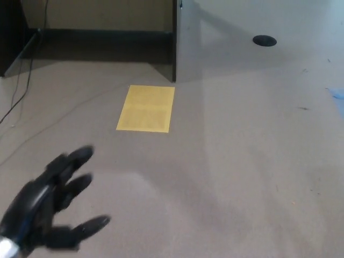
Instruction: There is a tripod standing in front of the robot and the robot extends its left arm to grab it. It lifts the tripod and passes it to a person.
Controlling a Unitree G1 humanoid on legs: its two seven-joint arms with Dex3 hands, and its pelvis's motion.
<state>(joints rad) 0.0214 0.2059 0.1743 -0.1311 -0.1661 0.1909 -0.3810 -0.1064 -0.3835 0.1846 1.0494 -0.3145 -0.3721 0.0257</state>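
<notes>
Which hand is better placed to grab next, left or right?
Left, likely. Only the left hand is in view, low at picture left, fingers apart and empty. The right hand is out of view. No tripod shows on the floor.

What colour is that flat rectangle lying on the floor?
Yellow. The rectangle on the floor shows plainly in the head view.

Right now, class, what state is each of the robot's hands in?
Left hand: open, fingers spread, holding nothing.
Right hand: not in view.
</notes>
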